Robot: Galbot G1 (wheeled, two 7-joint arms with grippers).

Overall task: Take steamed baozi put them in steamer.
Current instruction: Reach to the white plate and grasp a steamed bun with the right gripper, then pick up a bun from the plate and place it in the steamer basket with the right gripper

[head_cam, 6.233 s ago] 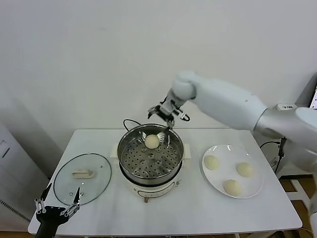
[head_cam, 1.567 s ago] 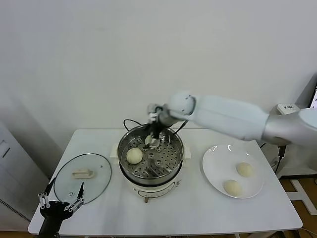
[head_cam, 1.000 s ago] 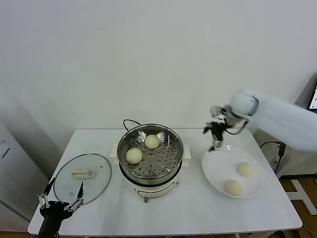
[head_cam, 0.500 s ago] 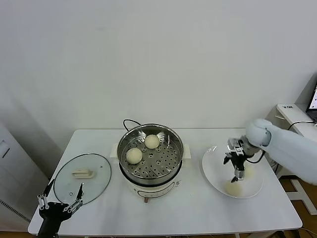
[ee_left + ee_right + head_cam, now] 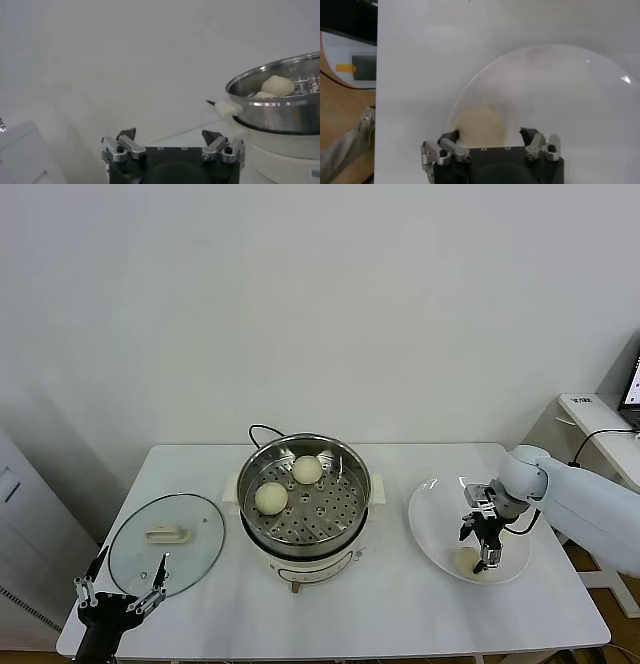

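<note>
While two buns sat in the steamer [image 5: 303, 489], the right gripper [image 5: 486, 556] hung directly over a bun [image 5: 480, 126] on the plate [image 5: 432, 499], jaws straddling it, not visibly clamped; the left gripper [image 5: 118, 601] waited open, far off.

The right pincer [image 5: 484, 549] covers part of the bun [image 5: 479, 126] beneath it on the plate [image 5: 428, 502]; whether its fingertips touch the dough cannot be told. The left pincer [image 5: 118, 600] sits cut off by the picture's lower edge.
</note>
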